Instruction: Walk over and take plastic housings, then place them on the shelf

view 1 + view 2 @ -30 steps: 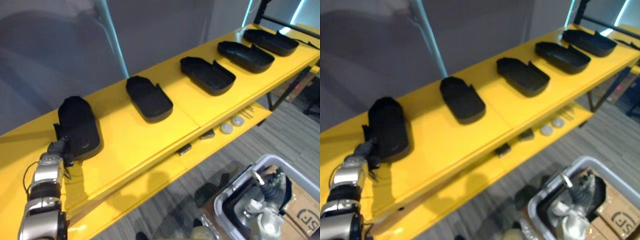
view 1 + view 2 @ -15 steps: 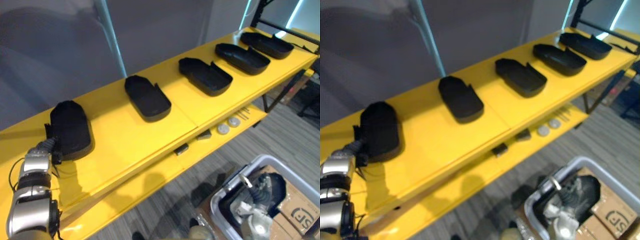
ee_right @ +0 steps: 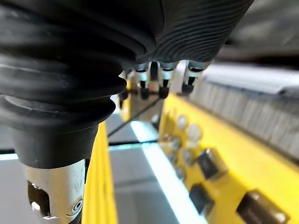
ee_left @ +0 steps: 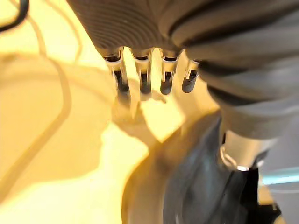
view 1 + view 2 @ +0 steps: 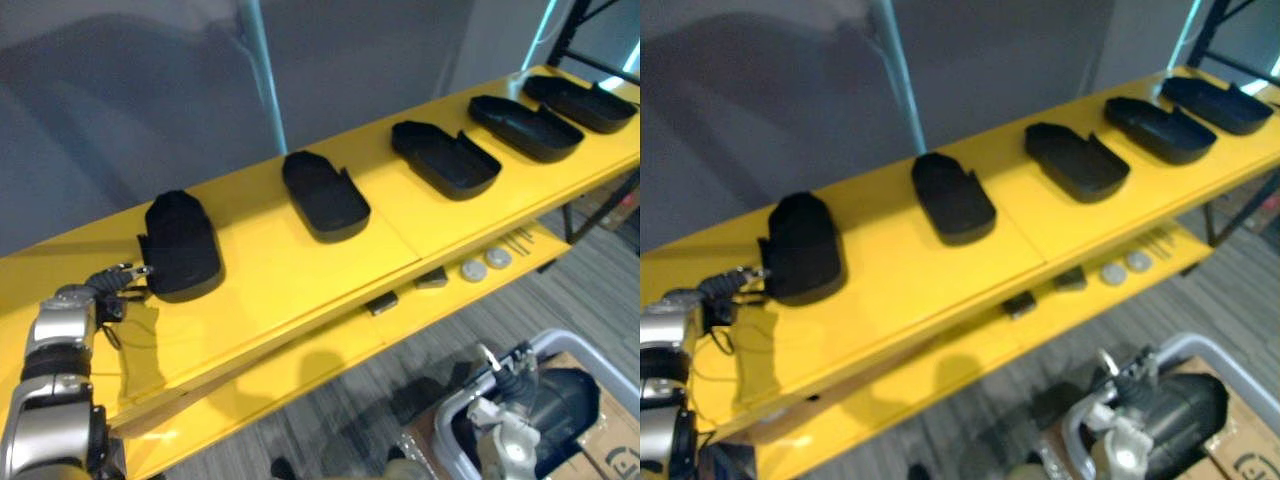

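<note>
Plastic housings (image 5: 445, 160), five black ones, sit in a row on the yellow shelf (image 5: 280, 270), running from middle left up to the upper right corner of the head views. The leftmost housing (image 5: 182, 245) is the one next to the left hand (image 5: 112, 281). That hand comes in from the lower left with its fingers stretched out toward the housing's near edge, gripping nothing. Honestly can't tell from up there whether the fingertips touch it or stop just short.

The left wrist view gets in way closer. You see the straight fingers (image 4: 141, 77) over bare yellow and the dark curved side of that same housing just beside the hand, so it's lying on the shelf, not in the hand.

The right hand (image 5: 505, 400) hangs at the lower right above a grey bin (image 5: 575, 345), fingers loose and holding nothing as far as I can see. Its wrist view looks along the lower ledge (image 3: 233, 154) and picks out round discs (image 3: 194, 132) and small dark blocks (image 3: 208, 163) up close. From the head they're just little bits under the main board.

Room-wise, there's a plain grey wall (image 5: 120, 100) behind the shelf, a pale pole (image 5: 262, 70) in front of it, grey striped carpet (image 5: 300, 440) and a cardboard box (image 5: 615, 450) by the bin.
</note>
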